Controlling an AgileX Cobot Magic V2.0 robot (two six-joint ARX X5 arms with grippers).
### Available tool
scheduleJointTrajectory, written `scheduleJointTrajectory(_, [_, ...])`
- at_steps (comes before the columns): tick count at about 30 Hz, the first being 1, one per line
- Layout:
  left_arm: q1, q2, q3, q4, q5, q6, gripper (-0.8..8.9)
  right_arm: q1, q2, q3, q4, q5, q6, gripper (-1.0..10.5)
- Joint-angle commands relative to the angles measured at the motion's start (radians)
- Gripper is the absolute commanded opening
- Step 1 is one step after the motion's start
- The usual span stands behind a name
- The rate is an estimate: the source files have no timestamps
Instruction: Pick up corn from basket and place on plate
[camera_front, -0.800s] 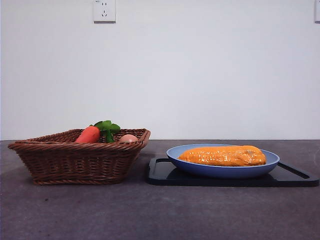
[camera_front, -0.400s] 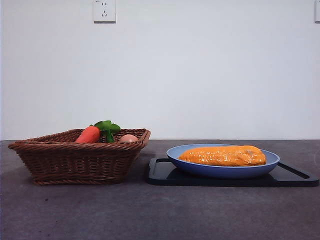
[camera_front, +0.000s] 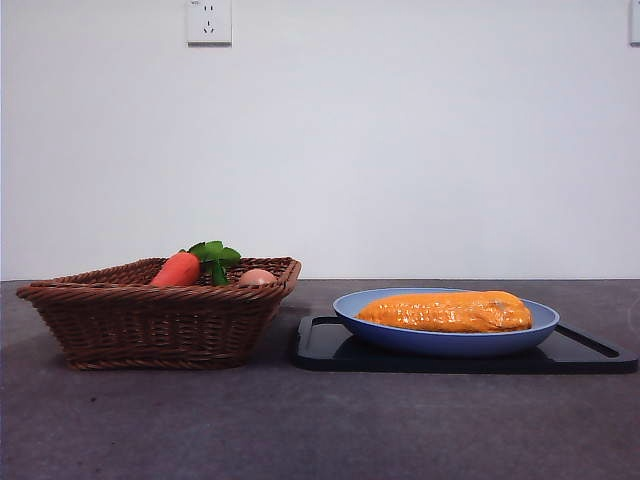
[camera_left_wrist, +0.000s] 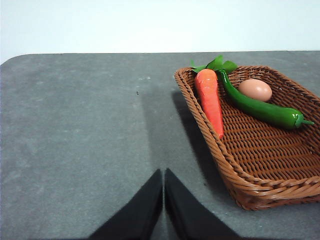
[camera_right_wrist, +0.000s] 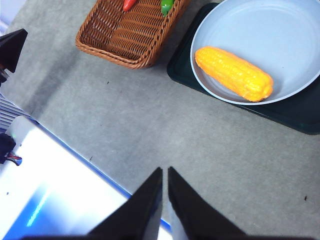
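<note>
Corn (camera_right_wrist: 234, 73) lies flat across plate (camera_right_wrist: 280, 30), off basket (camera_right_wrist: 131, 35); right gripper (camera_right_wrist: 165, 172) nearer, left gripper (camera_left_wrist: 163, 175) by basket; both pressed together, empty.

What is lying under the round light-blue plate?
The round light-blue plate, holding the long yellow corn cob, rests on a flat black rectangular tray. The tray's middle is covered by the plate.

Low front camera faces level; both wrist cameras look down, sharing the basket (camera_front: 160, 315).
</note>
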Motion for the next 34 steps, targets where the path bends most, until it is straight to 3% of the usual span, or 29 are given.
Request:
scheduleJointTrajectory(1, [0.004,-0.001,-0.027,-0.007,0.000,-0.002,0.08,0.004,0.006,0.017,0.010,0.000,-0.038,0.0])
scheduleJointTrajectory(5, [0.004,-0.001,-0.027,-0.007,0.000,-0.002,0.08,-0.012,-0.023,0.017,0.026,0.006,-0.061,0.0])
scheduleJointTrajectory(9, [0.004,-0.001,-0.027,-0.007,0.000,-0.002,0.08,-0.075,-0.076,0.011,0.071,0.004,-0.204,0.0])
scheduleJointTrajectory(12, [0.004,-0.001,-0.027,-0.007,0.000,-0.002,0.08,-0.136,-0.135,-0.027,0.187,-0.003,-0.245,0.0])
scheduleJointTrajectory(19, [0.004,-0.001,-0.027,-0.007,0.000,-0.002,0.08,-0.278,-0.326,-0.289,0.560,0.012,-0.187,0.0])
scheduleJointTrajectory(22, [0.004,-0.001,-0.027,-0.007,0.000,-0.002,0.08,-0.294,-0.412,-0.438,0.734,0.079,-0.169,0.0])
scheduleJointTrajectory(28, [0.004,-0.001,-0.027,-0.007,0.000,-0.002,0.08,-0.294,-0.559,-0.710,0.999,0.278,-0.054,0.0])
scheduleJointTrajectory(34, [0.004,-0.001,-0.027,-0.007,0.000,-0.002,0.08,-0.286,-0.679,-0.895,1.101,0.348,-0.030,0.0])
